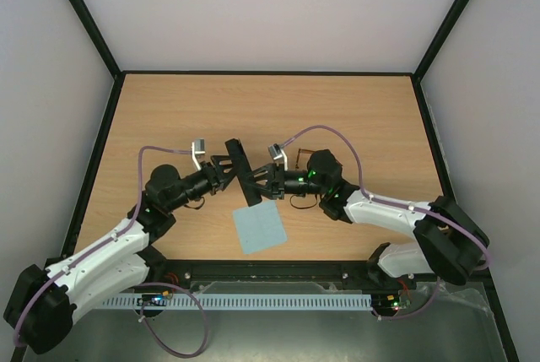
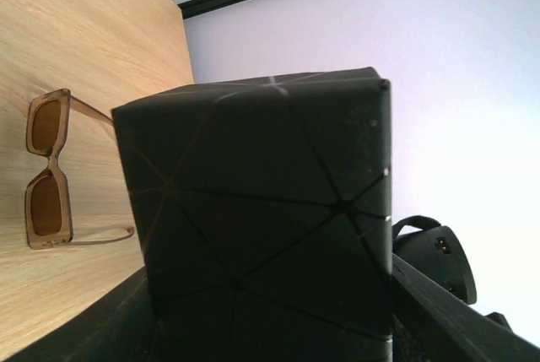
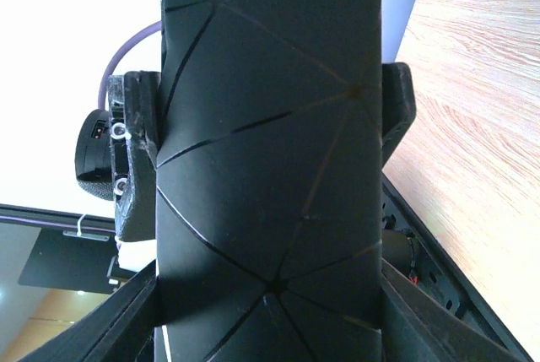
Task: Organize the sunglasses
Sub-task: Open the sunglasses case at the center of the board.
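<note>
Sunglasses (image 2: 48,164): lying on the table (image 1: 169,117) with temples unfolded, just beyond the case, right of centre.
Case (image 1: 245,178): black, mid-table, between both grippers.
Right gripper (image 1: 268,178): fingers (image 3: 135,159) clamp the case's sides.
Left gripper (image 1: 224,174): fingers flank the case; I cannot tell whether they touch it.
Cloth (image 1: 260,227): light blue, just near of the case.

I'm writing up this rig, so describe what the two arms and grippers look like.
The left arm and right arm have white links with black joints. The left gripper and right gripper are black. A purple cable loops along each arm, and a green light glows at the right wrist.
</note>
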Controlling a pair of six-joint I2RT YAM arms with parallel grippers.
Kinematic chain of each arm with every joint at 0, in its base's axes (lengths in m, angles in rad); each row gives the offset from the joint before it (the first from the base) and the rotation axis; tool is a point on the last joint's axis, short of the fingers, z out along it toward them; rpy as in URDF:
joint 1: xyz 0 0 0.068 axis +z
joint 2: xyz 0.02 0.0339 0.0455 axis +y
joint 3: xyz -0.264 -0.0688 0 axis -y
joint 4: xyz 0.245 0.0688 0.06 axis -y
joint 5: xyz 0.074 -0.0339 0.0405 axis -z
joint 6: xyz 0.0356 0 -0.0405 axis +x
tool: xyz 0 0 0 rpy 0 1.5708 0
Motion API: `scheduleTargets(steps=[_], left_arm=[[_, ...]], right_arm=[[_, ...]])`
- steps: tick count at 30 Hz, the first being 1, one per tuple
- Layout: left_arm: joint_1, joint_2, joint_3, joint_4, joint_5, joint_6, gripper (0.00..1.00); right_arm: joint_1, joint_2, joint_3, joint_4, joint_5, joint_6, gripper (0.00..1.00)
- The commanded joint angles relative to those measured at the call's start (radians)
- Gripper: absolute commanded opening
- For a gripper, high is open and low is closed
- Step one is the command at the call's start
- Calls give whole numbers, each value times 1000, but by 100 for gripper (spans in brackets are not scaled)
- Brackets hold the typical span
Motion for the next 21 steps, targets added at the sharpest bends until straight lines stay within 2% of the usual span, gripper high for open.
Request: scheduleTargets(steps=[1, 6, 9, 12, 14, 16, 19, 21], left_arm=[[-8, -10, 14, 18, -10, 7, 57], [-8, -23, 14, -1, -16, 13, 55], [-8, -25, 14, -12, -19, 16, 44], [-7, -26, 14, -14, -16, 15, 40], [-8, -27, 14, -15, -17, 17, 40], [-7, -28, 16, -22, -16, 19, 40], [-8, -31, 17, -32, -12, 22, 39], [-6, -35, 19, -43, -7, 28, 39]], right_arm=[[6, 6, -8, 96, 10, -2, 46], [6, 9, -9, 104, 11, -1, 46], [7, 10, -9, 105, 11, -2, 49], [6, 12, -11, 99, 11, -4, 55], [7, 9, -10, 88, 14, -11, 64], [6, 8, -4, 59, 15, -27, 67], [6, -12, 16, -34, 23, -91, 74], [5, -38, 46, -155, 41, -171, 77]])
